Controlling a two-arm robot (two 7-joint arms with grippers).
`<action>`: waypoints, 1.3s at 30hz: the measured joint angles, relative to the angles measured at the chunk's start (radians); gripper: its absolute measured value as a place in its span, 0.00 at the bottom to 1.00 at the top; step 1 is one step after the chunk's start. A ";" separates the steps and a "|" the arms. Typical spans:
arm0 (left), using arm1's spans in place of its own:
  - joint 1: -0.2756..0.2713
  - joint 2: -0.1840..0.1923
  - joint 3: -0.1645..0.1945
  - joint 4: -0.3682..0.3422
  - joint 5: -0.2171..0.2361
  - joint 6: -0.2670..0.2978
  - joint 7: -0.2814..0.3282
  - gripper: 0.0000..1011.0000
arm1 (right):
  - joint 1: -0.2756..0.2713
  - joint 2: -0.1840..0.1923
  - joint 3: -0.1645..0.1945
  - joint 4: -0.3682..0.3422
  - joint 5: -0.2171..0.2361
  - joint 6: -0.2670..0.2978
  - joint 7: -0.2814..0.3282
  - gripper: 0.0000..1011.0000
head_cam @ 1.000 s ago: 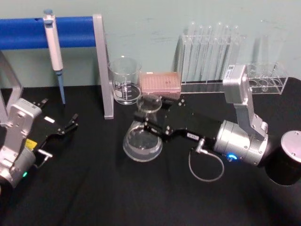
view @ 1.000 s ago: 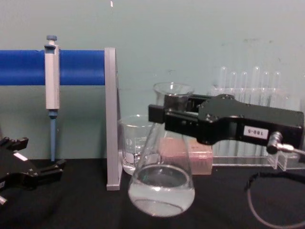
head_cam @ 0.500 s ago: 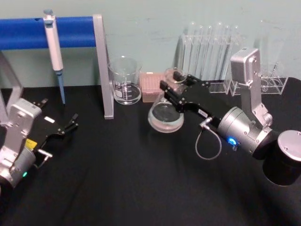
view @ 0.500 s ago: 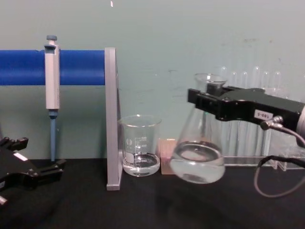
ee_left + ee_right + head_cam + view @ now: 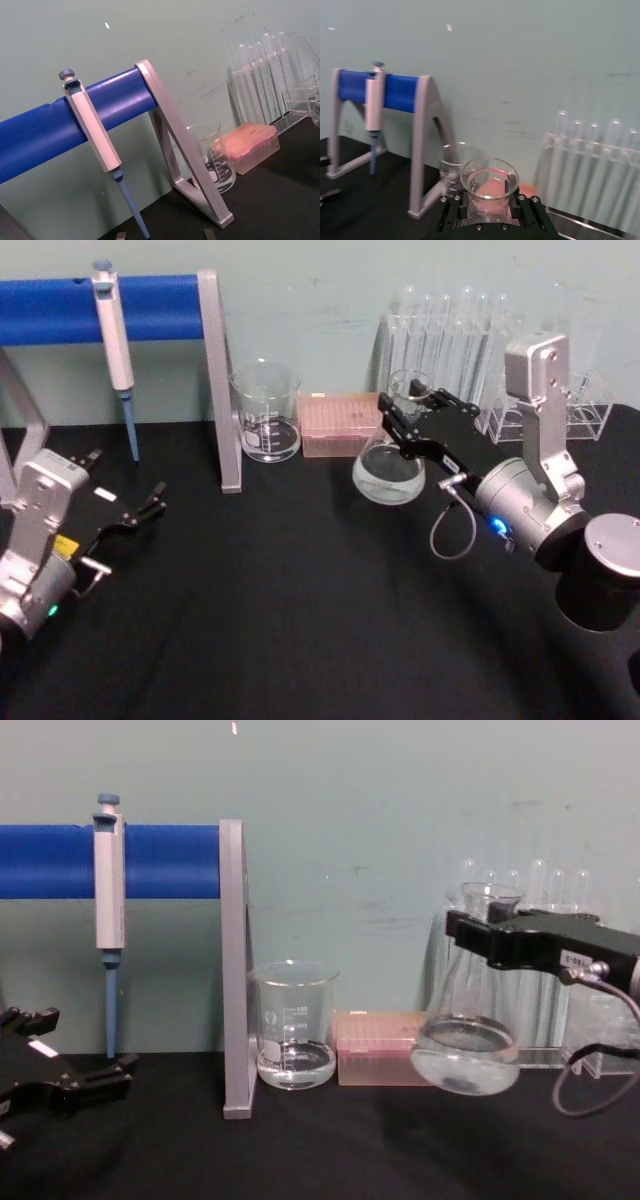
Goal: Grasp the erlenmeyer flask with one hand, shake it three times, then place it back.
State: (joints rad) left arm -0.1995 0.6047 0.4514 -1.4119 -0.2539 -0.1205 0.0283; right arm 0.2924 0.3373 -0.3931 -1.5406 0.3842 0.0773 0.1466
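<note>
Right gripper (image 5: pixel 403 418): clamped on the neck of the flask (image 5: pixel 388 474), just under the rim; the black jaws press the glass from both sides, as the right wrist view shows from above the flask's mouth (image 5: pixel 489 178).
Flask: held right of the table's (image 5: pixel 280 630) middle, leaning a little, with the neck further right than the base in the chest view (image 5: pixel 466 1058). Its base looks slightly clear of the black tabletop. Clear liquid sits in the wide bottom.
Behind the flask: a rack of test tubes (image 5: pixel 447 352) against the wall.
Beside the flask: a pink box (image 5: pixel 342 425) just to its left, then a glass beaker (image 5: pixel 266 412) with a little liquid.
Further left: a grey stand with a blue bar (image 5: pixel 60 308), and a pipette (image 5: pixel 114 338) hanging from it.
Left gripper (image 5: pixel 142 512): parked low at the left edge of the table, fingers apart, holding nothing, well away from the flask.
</note>
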 joint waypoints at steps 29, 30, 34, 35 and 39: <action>0.000 0.000 0.000 0.000 0.000 0.000 0.000 0.99 | -0.002 -0.044 0.042 0.022 -0.062 0.010 0.062 0.45; 0.000 0.000 0.000 0.000 0.000 0.000 0.000 0.99 | -0.002 -0.041 0.040 0.021 -0.062 0.007 0.074 0.45; 0.000 0.000 0.000 0.000 0.000 0.000 0.000 0.99 | 0.000 -0.022 0.025 0.017 -0.061 -0.008 0.163 0.45; 0.000 0.000 0.000 0.000 0.000 0.000 0.000 0.99 | 0.001 -0.018 0.022 0.016 -0.060 -0.009 0.177 0.45; 0.000 0.000 0.000 0.000 0.000 0.000 0.000 0.99 | 0.003 0.000 0.008 0.010 -0.054 -0.018 0.236 0.45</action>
State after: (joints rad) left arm -0.1996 0.6047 0.4514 -1.4120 -0.2539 -0.1205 0.0283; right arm 0.2957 0.3377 -0.3853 -1.5305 0.3304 0.0591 0.3828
